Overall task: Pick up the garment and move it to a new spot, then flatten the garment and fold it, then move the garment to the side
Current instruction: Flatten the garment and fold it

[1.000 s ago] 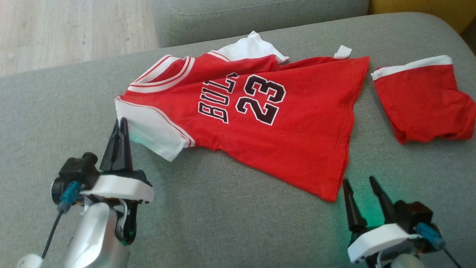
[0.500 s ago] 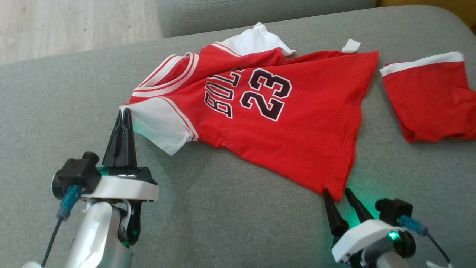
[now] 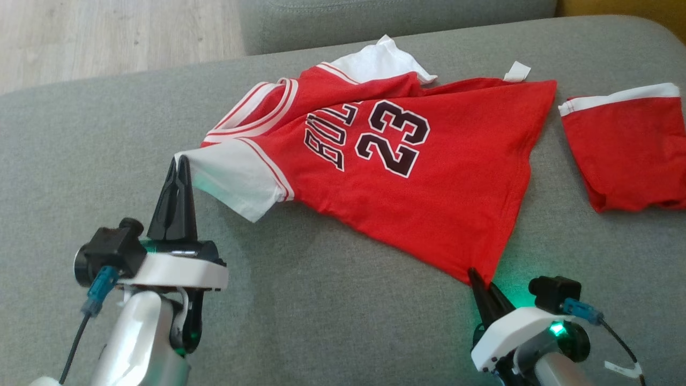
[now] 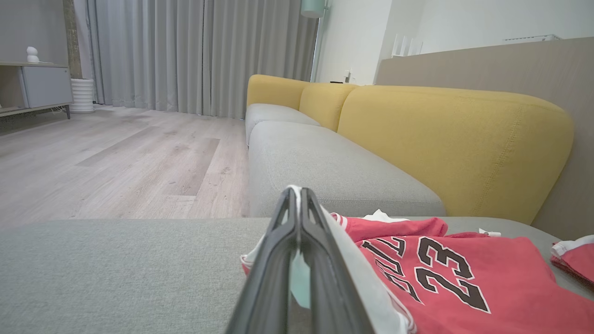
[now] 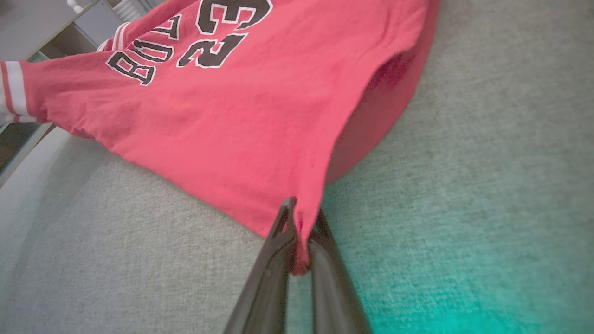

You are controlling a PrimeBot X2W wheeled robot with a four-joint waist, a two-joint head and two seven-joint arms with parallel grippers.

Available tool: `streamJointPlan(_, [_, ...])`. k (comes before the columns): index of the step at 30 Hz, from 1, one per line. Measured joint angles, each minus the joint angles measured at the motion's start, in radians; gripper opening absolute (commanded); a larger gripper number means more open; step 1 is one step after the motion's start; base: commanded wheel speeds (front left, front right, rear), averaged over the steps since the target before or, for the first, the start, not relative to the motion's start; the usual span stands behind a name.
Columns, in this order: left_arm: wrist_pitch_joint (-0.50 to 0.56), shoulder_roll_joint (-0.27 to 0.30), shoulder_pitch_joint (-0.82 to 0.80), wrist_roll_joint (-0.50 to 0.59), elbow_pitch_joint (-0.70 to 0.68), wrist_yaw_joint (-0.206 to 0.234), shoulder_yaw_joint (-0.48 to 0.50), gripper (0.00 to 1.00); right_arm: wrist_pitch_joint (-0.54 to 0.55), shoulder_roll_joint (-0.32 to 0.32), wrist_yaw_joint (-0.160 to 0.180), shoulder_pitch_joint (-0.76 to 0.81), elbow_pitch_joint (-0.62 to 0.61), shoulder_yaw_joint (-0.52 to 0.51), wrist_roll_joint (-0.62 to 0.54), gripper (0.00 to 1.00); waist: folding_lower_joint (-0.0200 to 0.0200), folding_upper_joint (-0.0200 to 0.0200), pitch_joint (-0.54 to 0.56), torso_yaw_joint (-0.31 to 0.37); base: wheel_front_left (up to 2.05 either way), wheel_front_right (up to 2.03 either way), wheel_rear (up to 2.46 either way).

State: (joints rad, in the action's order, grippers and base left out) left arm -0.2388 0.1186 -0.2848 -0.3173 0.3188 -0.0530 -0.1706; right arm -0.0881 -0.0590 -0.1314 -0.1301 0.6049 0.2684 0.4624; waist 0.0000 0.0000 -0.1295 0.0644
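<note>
The right gripper [image 3: 476,276] has just closed on the jersey [image 3: 439,198] at its hem corner. The left gripper [image 3: 180,163] stays closed on the sleeve [image 3: 236,182]. With both ends held, lifting can probably begin.

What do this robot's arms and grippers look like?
The left gripper and right gripper each have two long, tapering black fingers on a white mount, a black camera with a teal plug and thin dark cable, and a green light. Forearms are silvery.

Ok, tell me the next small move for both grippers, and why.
Probably lift both together: the left gripper is shut on the garment at its white sleeve, the right gripper at its hem corner, and it lies on the grey cushion.
</note>
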Motion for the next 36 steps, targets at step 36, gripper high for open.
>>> streamJointPlan(36, [0.168, -0.042, -0.097, -0.335, -0.692, 0.092, 0.164, 0.00, 0.253, -0.204, 0.000, -0.227, -0.860, -0.190, -0.136, 0.00, -0.0001, 0.0000, 0.133, 0.011, 0.00, 0.00, 0.00])
